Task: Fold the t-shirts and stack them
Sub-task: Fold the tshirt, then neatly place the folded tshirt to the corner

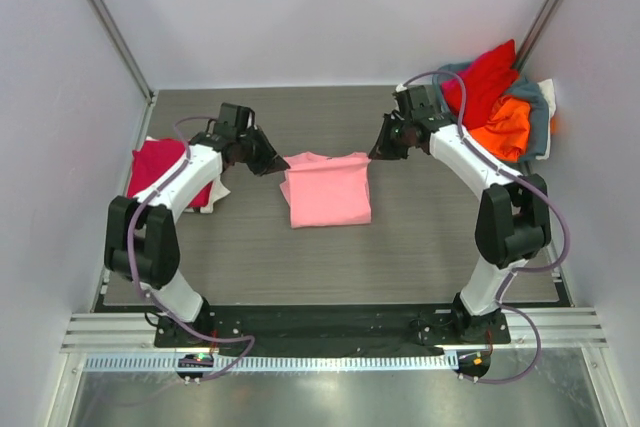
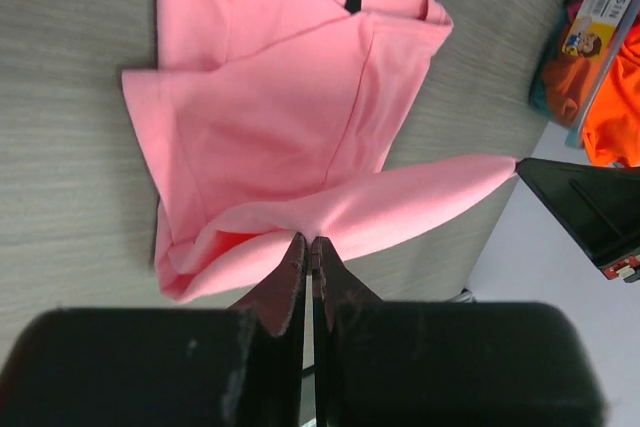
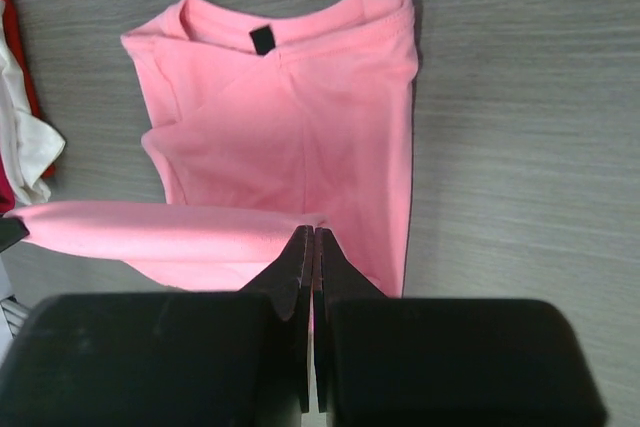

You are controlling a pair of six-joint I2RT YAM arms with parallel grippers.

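The left gripper (image 2: 310, 245) and right gripper (image 3: 312, 237) each pinch one lifted fold of the light pink t-shirt (image 1: 328, 190) — soft knit, half folded, mid-bench (image 1: 420, 257). Its small black neck tag (image 3: 262, 40) shows no writing. At the left, a crimson shirt (image 1: 160, 165) lies on a white shirt (image 1: 218, 193). Far right, the grey-blue basket (image 1: 540, 112) holds a red shirt (image 1: 488, 75) and an orange shirt (image 1: 505, 125).

Soft, even light is pouring down from overhead, brightening the pale walls and leaving only faint shadows under the arms on the grey surface (image 1: 300, 267). The metal plate (image 1: 320, 402) at the near edge is giving off a dull glare. Up close, the housings of the left pincer (image 2: 308, 252) and right pincer (image 3: 312, 242) are blurring into black, perhaps from sitting too near the lens, while the pink t-shirt (image 3: 300, 117) is showing sharp.
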